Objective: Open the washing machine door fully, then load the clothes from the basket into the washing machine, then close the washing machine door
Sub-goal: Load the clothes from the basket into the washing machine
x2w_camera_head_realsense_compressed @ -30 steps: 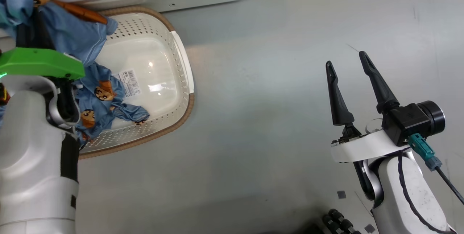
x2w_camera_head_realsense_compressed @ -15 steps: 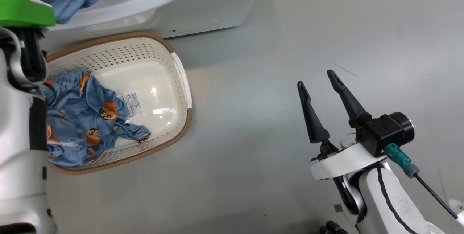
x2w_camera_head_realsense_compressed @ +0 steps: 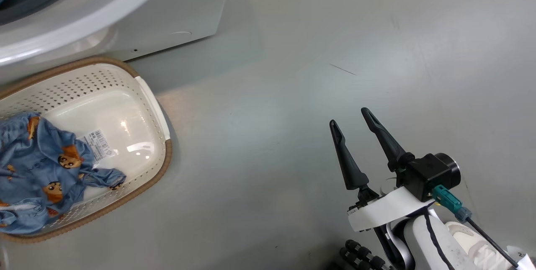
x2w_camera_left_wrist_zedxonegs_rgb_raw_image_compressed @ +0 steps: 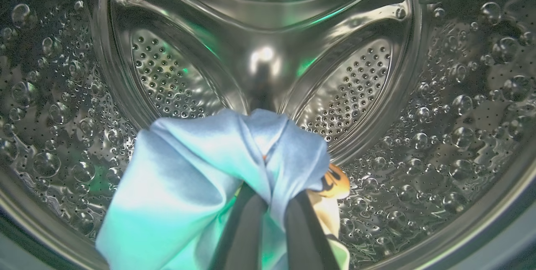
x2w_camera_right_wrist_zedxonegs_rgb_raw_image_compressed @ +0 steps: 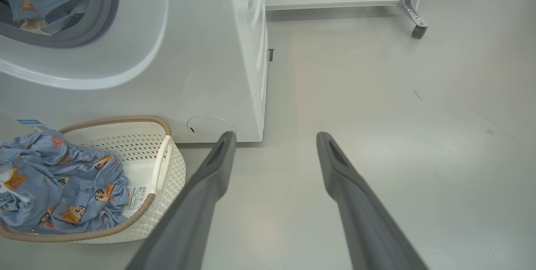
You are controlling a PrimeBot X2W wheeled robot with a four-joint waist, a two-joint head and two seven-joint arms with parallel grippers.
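The washer (x2w_camera_head_realsense_compressed: 167, 14) stands with its mouth open, so the first step looks done. Loading is under way. The left gripper (x2w_camera_left_wrist_zedxonegs_rgb_raw_image_compressed: 274, 203) is reached into the steel drum (x2w_camera_left_wrist_zedxonegs_rgb_raw_image_compressed: 268, 31), fingers clenched on a bunch of the blue clothes (x2w_camera_left_wrist_zedxonegs_rgb_raw_image_compressed: 201, 165). The bunch hangs above the drum's wall, not yet let go.

The basket (x2w_camera_head_realsense_compressed: 166, 153) sits on the floor (x2w_camera_head_realsense_compressed: 272, 94) just beside the washer's front. A heap of printed blue clothes lies at one end of it, so I'd say at least one more trip is needed.

The right gripper (x2w_camera_head_realsense_compressed: 349, 118) hovers over bare floor, well apart from the basket, fingers spread and holding nothing. Closing up the washer comes last.
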